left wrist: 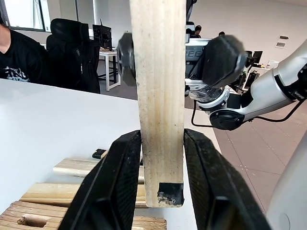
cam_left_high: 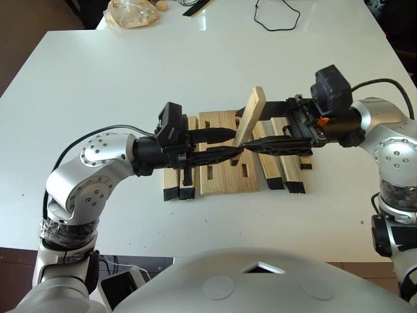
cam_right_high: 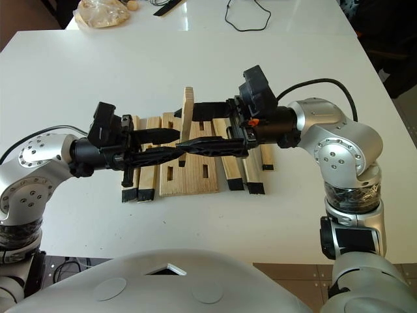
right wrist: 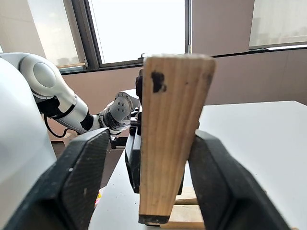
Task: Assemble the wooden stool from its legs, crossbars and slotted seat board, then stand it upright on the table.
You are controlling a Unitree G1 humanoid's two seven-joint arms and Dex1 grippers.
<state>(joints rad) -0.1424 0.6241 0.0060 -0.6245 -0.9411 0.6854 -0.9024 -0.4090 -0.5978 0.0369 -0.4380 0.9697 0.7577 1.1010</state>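
Left gripper (cam_left_high: 234, 142) clamped on crossbar (cam_left_high: 253, 107), near-upright above seat board (cam_left_high: 221, 179), presumably for slotting. Right gripper (cam_left_high: 246, 128) spread loosely around it, about to take it over.

White table (cam_left_high: 98, 78), bright windows (right wrist: 139, 28), black office chair (left wrist: 72, 43)

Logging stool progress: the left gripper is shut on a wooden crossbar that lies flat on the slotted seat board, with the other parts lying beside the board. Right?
Not quite. The wooden crossbar is not lying flat: the left gripper holds it up on end, slightly tilted, over the slotted seat board, as the left eye view shows. The rest stands.
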